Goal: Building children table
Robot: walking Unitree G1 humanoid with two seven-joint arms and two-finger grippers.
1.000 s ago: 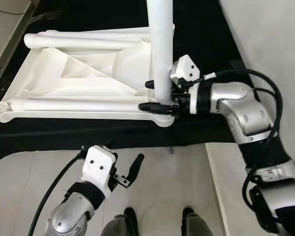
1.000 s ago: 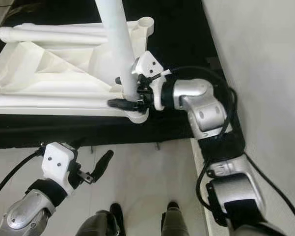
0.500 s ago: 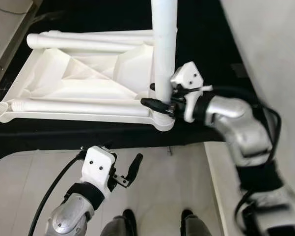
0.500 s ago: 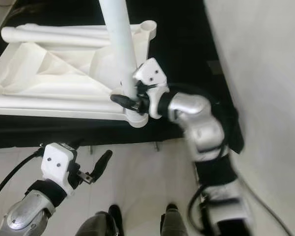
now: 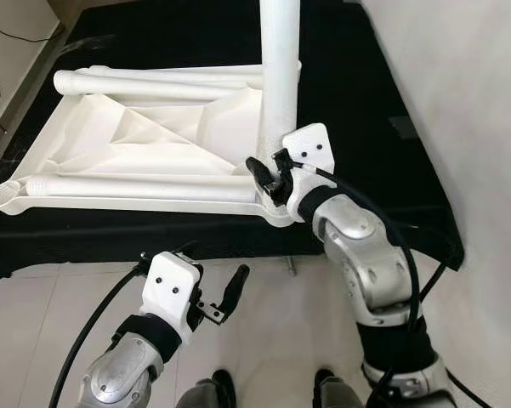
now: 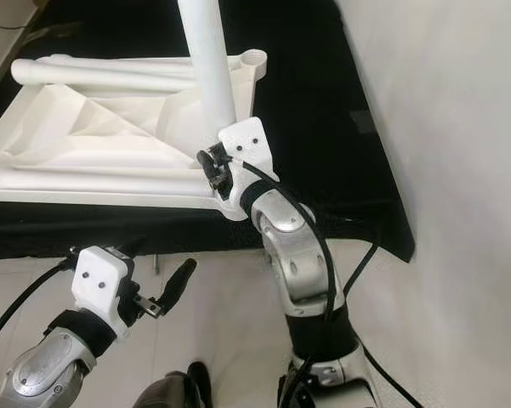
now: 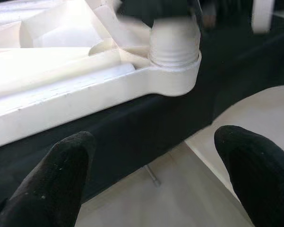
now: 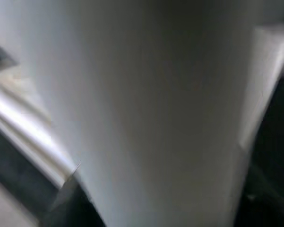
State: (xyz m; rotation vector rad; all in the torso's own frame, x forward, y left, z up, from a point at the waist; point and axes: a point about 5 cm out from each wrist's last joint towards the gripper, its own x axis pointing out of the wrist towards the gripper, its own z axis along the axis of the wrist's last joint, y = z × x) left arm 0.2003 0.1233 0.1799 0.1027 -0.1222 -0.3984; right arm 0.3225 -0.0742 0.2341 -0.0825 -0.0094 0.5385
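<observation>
The step in hand looks like seating a leg: the upside-down white moulded-plastic tabletop [image 5: 144, 153], ribbed and webbed underneath with round tube sockets at its corners, lies on a black cloth-covered platform [image 5: 357, 102], and a tall smooth white plastic tube leg [image 5: 279, 76] stands upright in the corner socket [image 7: 174, 61] nearest the robot's right side. Three more white tube legs [image 5: 153, 83] lie flat inside the tray of the underside — two along the far rail, one along the near rail.

The right hand [image 5: 268, 174] is at the base of the standing leg, just above the socket collar, its black fingers against the tube. Whether they are clenched on it or merely resting there I cannot tell; the right wrist view is a blurred close-up of pale tube and settles nothing.

The left hand [image 5: 225, 297] hangs low over the pale tiled floor [image 5: 272, 331] in front of the platform, released, its two black fingers [image 7: 61, 175] spread apart with nothing between them.

The socket shows a ridged collar, so the next move probably calls for pressing or twisting the leg fully home — the light, slick plastic could slip, and the whole tabletop may slide on the cloth unless the free hand steadies its near rail.
</observation>
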